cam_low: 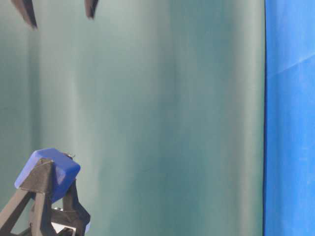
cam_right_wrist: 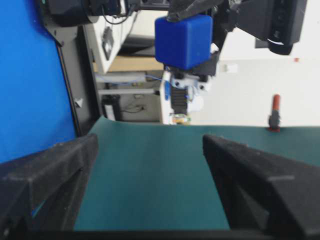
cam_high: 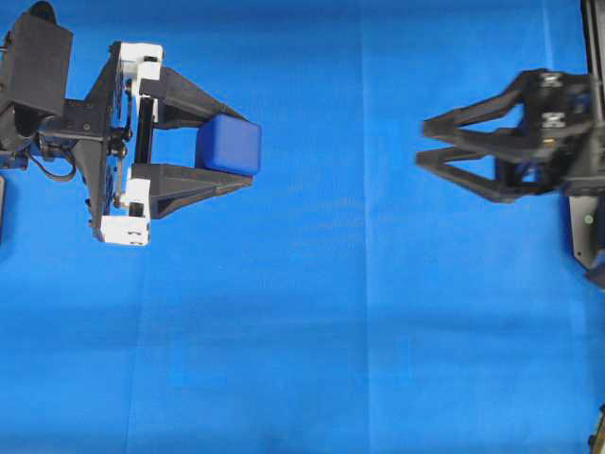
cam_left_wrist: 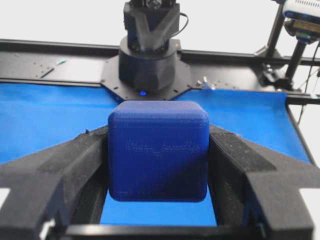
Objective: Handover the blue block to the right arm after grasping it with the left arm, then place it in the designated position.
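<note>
One blue block [cam_high: 230, 144] is showing, and no second block is lying anywhere around it. Two robot arms are sharing the scene: the left arm [cam_high: 66, 123] beside the block and the right arm [cam_high: 558, 132] well apart from it. One blue cloth [cam_high: 331, 331] is covering the worktop beneath the block.

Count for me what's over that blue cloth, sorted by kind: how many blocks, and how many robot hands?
Blue block: 1, held in the left hand
Robot hands: 2, the left one and the right hand, which is open and holds nothing
Total: 3
</note>
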Robot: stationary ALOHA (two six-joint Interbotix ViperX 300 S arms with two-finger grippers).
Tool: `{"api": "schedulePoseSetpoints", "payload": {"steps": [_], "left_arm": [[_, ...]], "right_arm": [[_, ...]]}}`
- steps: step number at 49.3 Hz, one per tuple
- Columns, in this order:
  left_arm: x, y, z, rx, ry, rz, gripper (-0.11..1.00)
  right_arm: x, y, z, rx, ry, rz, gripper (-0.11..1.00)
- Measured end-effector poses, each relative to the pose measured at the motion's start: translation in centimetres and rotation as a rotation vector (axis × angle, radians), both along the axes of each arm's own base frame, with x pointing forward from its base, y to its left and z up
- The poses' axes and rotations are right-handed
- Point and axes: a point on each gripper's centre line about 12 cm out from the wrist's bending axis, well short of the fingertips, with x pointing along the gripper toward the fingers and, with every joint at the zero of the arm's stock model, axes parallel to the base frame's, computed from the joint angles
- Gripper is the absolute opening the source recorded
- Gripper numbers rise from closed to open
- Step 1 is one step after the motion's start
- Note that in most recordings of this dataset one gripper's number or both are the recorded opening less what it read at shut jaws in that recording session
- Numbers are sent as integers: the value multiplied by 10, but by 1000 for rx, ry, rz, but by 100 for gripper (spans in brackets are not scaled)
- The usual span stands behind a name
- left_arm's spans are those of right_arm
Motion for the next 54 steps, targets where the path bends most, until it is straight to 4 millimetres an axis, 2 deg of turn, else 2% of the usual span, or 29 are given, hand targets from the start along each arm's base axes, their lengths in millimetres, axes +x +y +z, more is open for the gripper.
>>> {"api": "schedulePoseSetpoints", "payload": {"steps": [12,38,46,54], "left_arm": [[0,0,1,0,-2,0,49],[-1,0,-2,-8,5,0,49],[-1,0,-2,-9,5,0,49],[-2,0,-2,-9,3,0,49]], "right_arm": [[40,3,15,6,-17,36,94],[129,-1,16,6,17,36,94],[149,-2,16,4,19,36,94],[161,-2,16,6,17,36,94]]}}
